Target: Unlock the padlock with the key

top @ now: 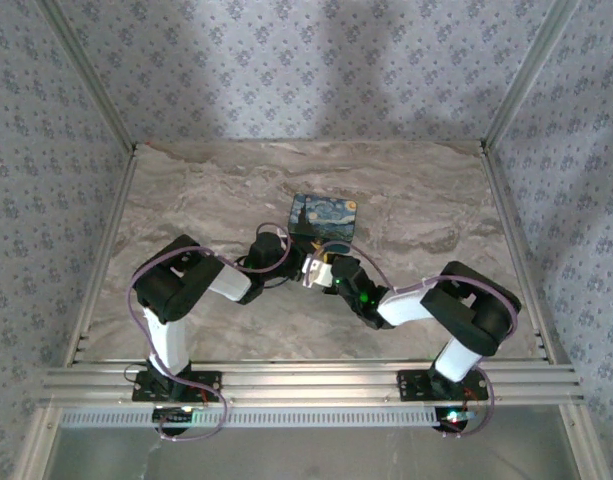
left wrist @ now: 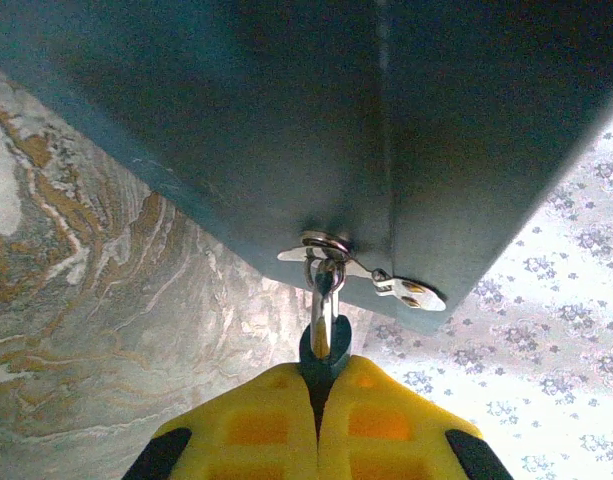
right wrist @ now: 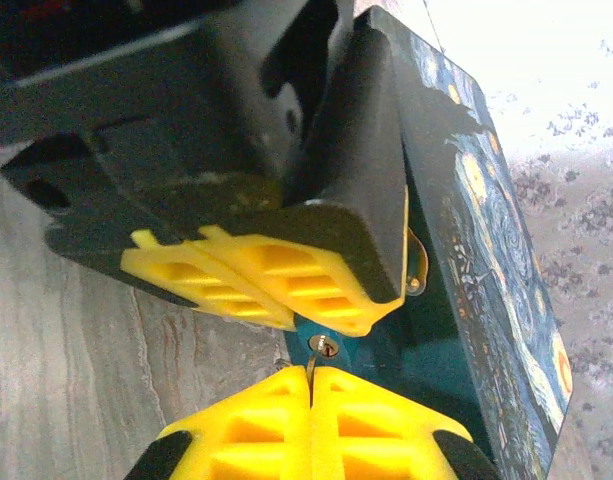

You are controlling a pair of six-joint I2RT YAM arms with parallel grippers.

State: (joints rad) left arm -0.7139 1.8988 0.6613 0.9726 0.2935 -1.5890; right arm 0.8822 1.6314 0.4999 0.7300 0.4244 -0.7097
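Note:
A box lies flat on the marble table, its night-sky lid facing up and its teal side (left wrist: 286,130) toward the arms. My left gripper (left wrist: 321,375) is shut on the padlock (left wrist: 324,335), pinching its teal body while the metal shackle reaches up to the box's side. There the shackle goes through a metal latch. In the right wrist view my right gripper (right wrist: 311,378) is shut on the thin metal key at the metal-rimmed keyhole (right wrist: 324,347) in the teal padlock. The left fingers (right wrist: 286,270) are close above.
Both grippers, the left gripper (top: 304,262) and the right gripper (top: 328,274), meet at the box's near side in mid-table. Patterned walls and metal frame posts (top: 516,90) enclose the table (top: 186,200). A rail (top: 306,380) runs along the near edge.

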